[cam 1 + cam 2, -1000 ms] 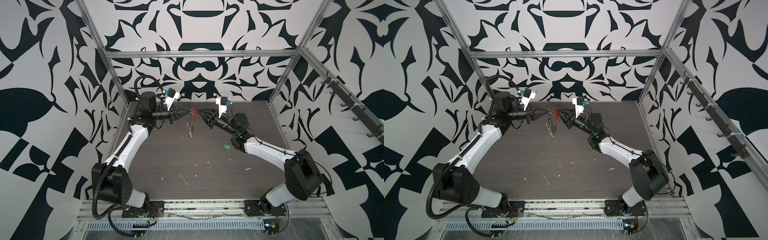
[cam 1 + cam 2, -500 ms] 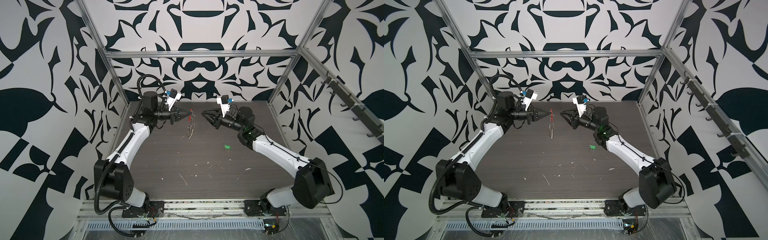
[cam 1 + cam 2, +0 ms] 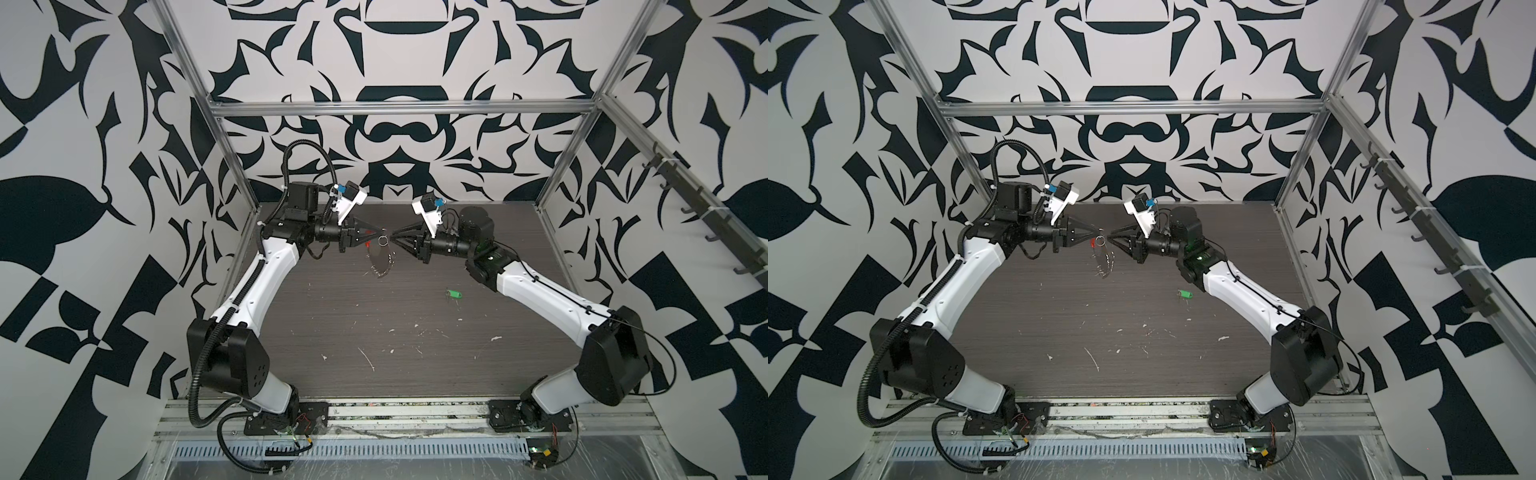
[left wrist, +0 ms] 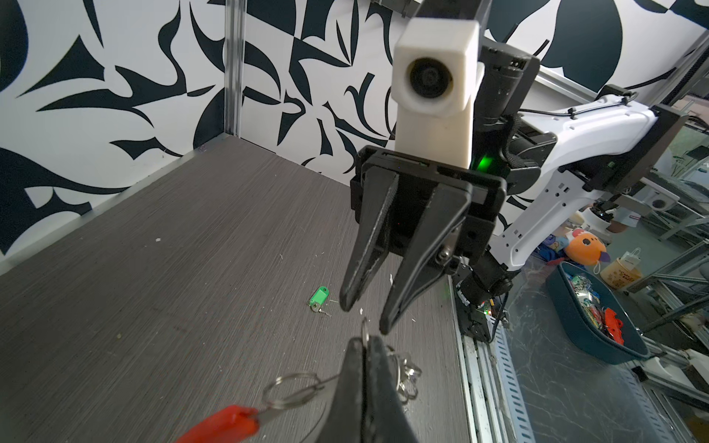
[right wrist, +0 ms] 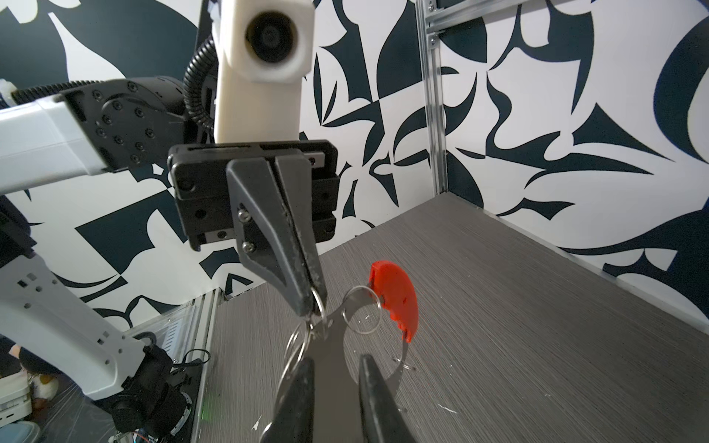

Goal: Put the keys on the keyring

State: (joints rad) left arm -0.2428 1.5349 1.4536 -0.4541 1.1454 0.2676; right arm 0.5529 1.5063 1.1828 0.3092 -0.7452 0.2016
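top views, left gripper: left gripper (image 3: 379, 237) pinched shut on a small ring of the keyring (image 3: 380, 259), which hangs below it over the table (image 3: 332, 324).
top views, right gripper: right gripper (image 3: 394, 242) backed off and has come in again within the last second; its tips now sit just beside the pinched ring.
top views, keys: green keys (image 3: 454, 294) lie on the table near the right arm, same spot as a second ago.
left wrist: right gripper (image 4: 366, 316) fingers parted and empty; keys (image 4: 318, 297) on the table beyond.
right wrist: left gripper (image 5: 312, 305) clamps the ring beside the red segment (image 5: 395, 303); right gripper (image 5: 335, 368) parted, a hanging ring just beside one finger, nothing visibly clamped.
meaning: probably a second try at taking or opening the ring; threading not begun, the keys are not yet picked up.
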